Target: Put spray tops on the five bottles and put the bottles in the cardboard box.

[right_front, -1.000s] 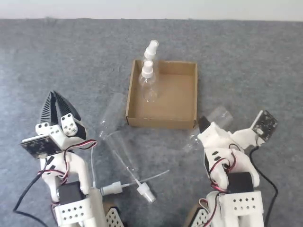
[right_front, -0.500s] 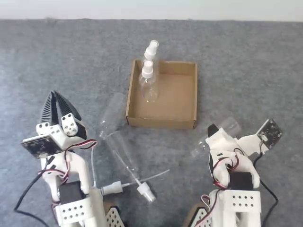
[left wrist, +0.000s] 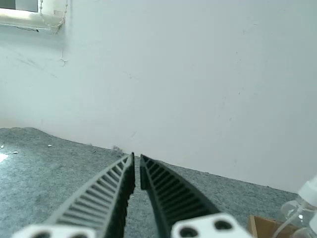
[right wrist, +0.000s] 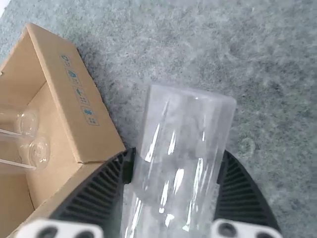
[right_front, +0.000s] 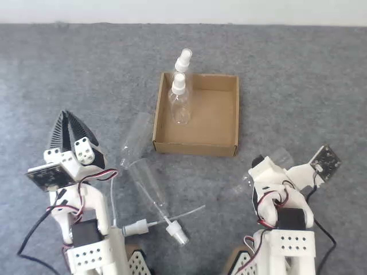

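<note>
surface: grey carpet [right_front: 298, 74] | room: white wall [left wrist: 173, 74] | right gripper [right wrist: 176, 154]: clasps bottle [right wrist: 188, 119]

Grey carpet [right_front: 298, 69]; box [right_front: 195, 148], bottles [right_front: 135, 136], spray tops [right_front: 176, 232]

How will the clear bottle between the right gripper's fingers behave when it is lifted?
The bottle looks empty and thin-walled, so it is probably light and may dent under a hard squeeze. Its smooth, glossy, round side could slip or turn in the right gripper. Set down on its side, it would likely roll on the mat.
</note>
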